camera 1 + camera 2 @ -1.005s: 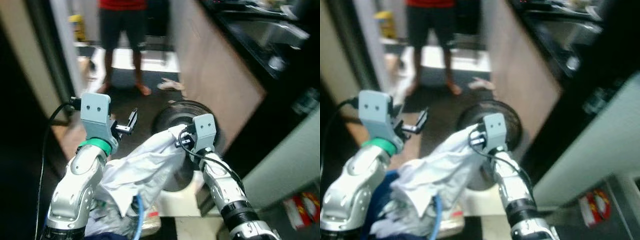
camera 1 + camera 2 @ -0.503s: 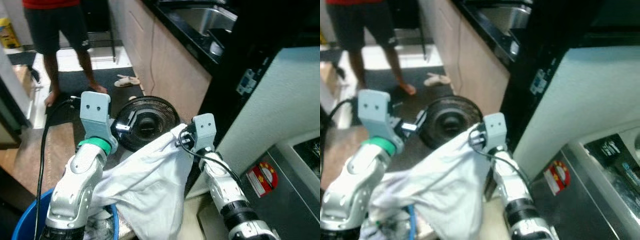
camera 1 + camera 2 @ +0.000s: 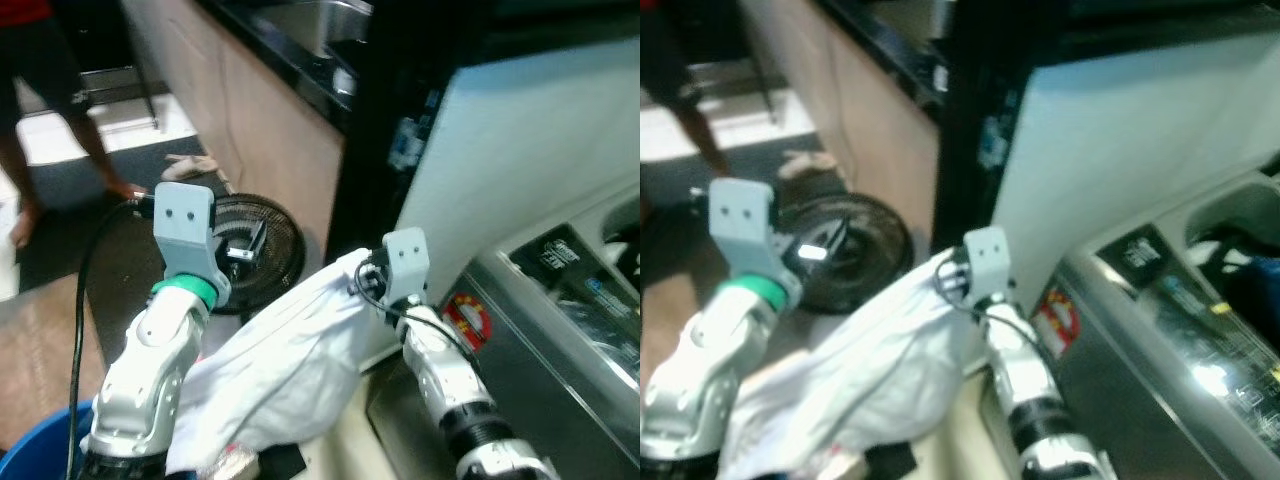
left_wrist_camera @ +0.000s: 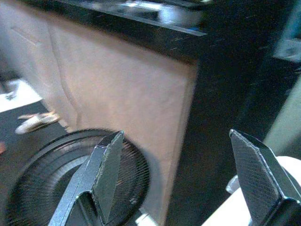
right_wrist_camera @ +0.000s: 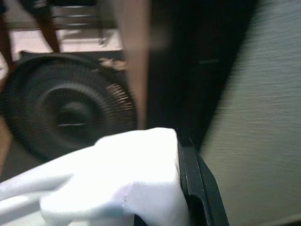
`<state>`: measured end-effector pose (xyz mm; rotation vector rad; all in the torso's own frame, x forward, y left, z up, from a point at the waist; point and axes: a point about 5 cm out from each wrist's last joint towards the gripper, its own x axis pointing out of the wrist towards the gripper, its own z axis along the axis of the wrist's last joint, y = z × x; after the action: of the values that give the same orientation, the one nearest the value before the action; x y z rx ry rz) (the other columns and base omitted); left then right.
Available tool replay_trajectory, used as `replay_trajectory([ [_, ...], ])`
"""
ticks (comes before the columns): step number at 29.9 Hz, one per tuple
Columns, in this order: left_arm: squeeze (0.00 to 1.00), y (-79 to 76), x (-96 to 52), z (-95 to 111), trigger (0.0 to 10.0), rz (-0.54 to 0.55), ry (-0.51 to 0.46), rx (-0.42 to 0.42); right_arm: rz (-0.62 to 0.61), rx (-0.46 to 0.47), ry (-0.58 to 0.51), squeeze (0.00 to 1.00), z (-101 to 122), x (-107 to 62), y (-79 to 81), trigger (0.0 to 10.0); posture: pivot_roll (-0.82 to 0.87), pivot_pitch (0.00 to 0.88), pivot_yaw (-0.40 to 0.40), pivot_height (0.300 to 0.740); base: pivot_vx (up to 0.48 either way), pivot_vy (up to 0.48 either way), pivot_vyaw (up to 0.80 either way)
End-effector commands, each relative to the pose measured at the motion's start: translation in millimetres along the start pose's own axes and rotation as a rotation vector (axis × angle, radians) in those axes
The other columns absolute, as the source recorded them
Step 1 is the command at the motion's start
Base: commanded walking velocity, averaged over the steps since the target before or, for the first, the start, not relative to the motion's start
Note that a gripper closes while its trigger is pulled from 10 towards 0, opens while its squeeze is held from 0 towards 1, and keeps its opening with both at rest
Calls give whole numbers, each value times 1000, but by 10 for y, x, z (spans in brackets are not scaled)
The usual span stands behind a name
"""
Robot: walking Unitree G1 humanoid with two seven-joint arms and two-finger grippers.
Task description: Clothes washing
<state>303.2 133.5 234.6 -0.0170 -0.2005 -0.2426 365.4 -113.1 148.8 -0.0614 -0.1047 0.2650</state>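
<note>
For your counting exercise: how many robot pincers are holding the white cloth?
1. The right pincer grips the white cloth at its upper edge; the left pincer is open, holding nothing, above the fan.

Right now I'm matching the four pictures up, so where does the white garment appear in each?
Left eye: white garment lower centre, hanging from right gripper.
Right eye: lower centre-left.
Left wrist: small patch at one corner.
Right wrist: large, against a black finger.
Shared landmark: floor fan.
</note>
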Motion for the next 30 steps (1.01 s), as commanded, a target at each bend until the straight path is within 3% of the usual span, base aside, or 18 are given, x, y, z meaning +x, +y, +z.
replay_trajectory([
  [1, 0, 8, -17, -34, 10000, 6, 14, 2, -16, 4, -17, 0, 24, -2, -19, 10000, 95, 94, -16, 724, 0, 0, -800],
  [15, 0, 13, -19, -30, 10000, 3, 12, 5, -68, 12, -53, 0, 85, 2, -82, 10000, 98, 94, -14, 724, 0, 0, -800],
  [19, 0, 4, -16, 29, 10000, -10, -19, 18, -132, 37, -205, 0, 423, 39, -168, 10000, 98, 94, -12, 724, 0, 0, -600],
  [21, 0, -25, -8, 102, 10000, -36, -51, 49, -139, 55, -351, 0, 780, 61, -190, 10000, 100, 92, -10, 724, 0, 0, 0],
  [25, 0, -44, -1, 144, 10000, -50, -68, 61, -137, 64, -439, 0, 1000, 58, -195, 10000, 100, 92, -10, 724, 0, 0, 0],
  [26, 0, -48, 4, 160, 10000, -51, -73, 58, -139, 59, -488, 0, 1132, 52, -198, 10000, 101, 90, -10, 724, 0, 0, -800],
  [28, 0, -48, 4, 160, 10000, -51, -73, 58, -139, 59, -488, 0, 1132, 52, -198, 10000, 101, 90, -10, 724, 0, 0, -800],
  [29, 0, -49, 4, 166, 10000, -50, -75, 55, -140, 56, -538, 0, 1268, 37, -199, 10000, 103, 89, -10, 724, 0, 0, -800],
  [30, 0, -49, 4, 166, 10000, -50, -75, 55, -140, 56, -538, 0, 1268, 37, -199, 10000, 103, 89, -10, 724, 0, 0, -800],
])
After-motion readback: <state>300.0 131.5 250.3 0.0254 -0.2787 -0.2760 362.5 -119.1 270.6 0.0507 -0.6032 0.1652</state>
